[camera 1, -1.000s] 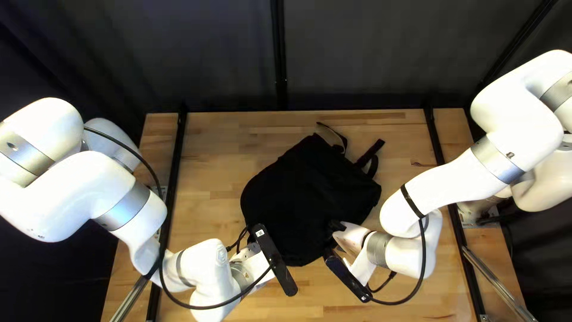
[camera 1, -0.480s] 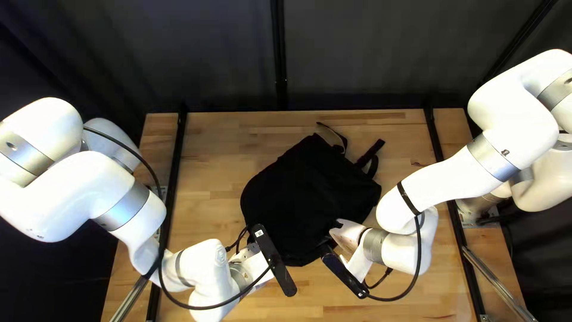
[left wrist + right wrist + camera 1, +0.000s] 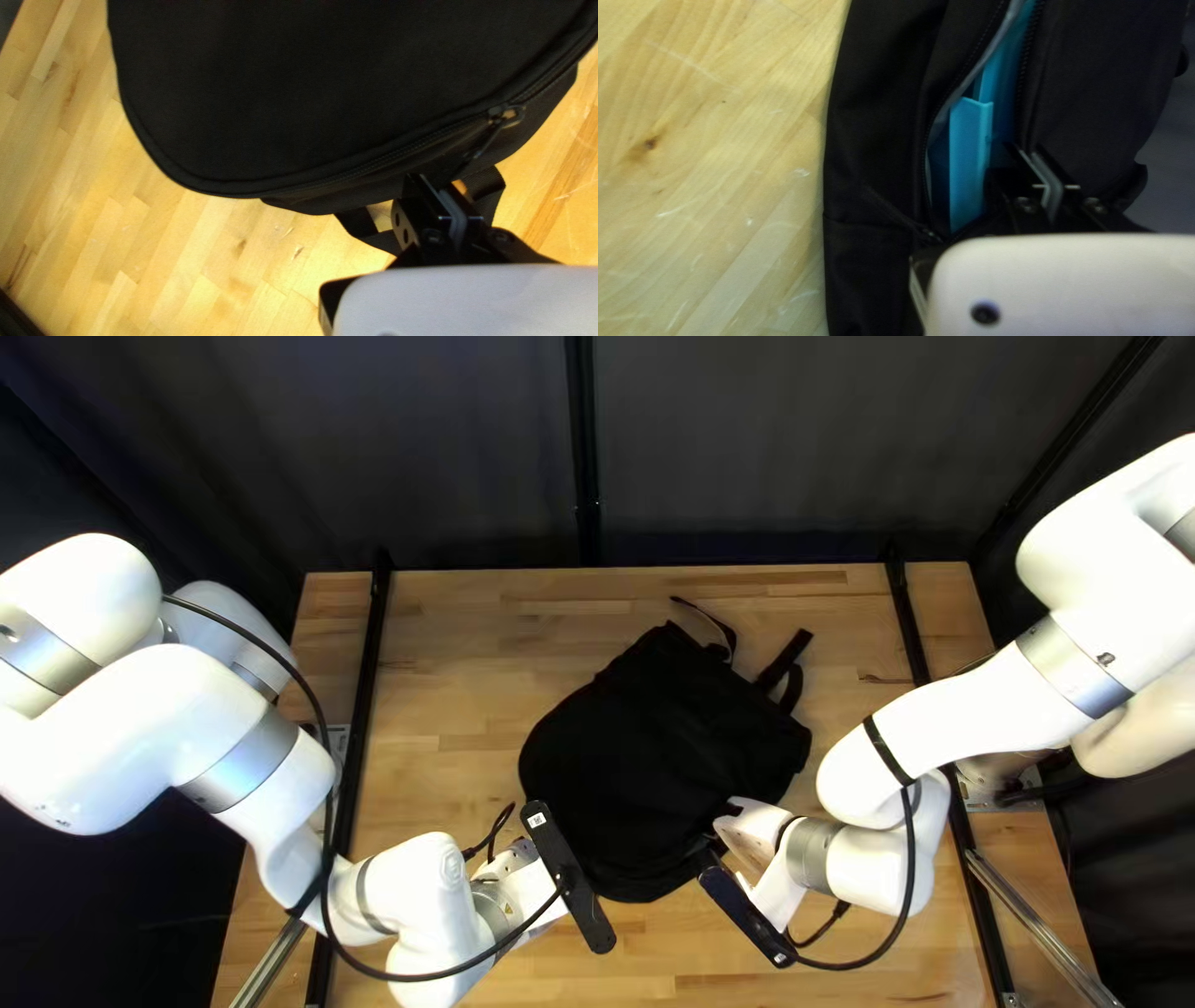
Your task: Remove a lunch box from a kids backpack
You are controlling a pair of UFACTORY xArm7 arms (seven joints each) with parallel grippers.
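The black backpack (image 3: 666,765) lies on the table in the top left view. At its near left edge is my left gripper (image 3: 533,886), at its near right side my right gripper (image 3: 751,831); both pairs of fingertips are hidden there. In the left wrist view the left gripper (image 3: 434,184) is shut on the zipper pull (image 3: 478,151), whose cord runs from the slider. A bright blue lunch box (image 3: 969,158) shows inside the open zipper in the right wrist view. Beside it, the right gripper (image 3: 1027,155) is shut on the backpack's (image 3: 1089,93) black cloth at the opening.
Wooden tabletop (image 3: 461,647) surrounds the backpack. Two shoulder straps (image 3: 782,662) extend from its far right side. Black cables loop near both wrists, and dark rails run along the table's left and right sides.
The backpack has shifted slightly right and nearer in the top left view. My right gripper has moved right with it, while my left arm has edged a little left.
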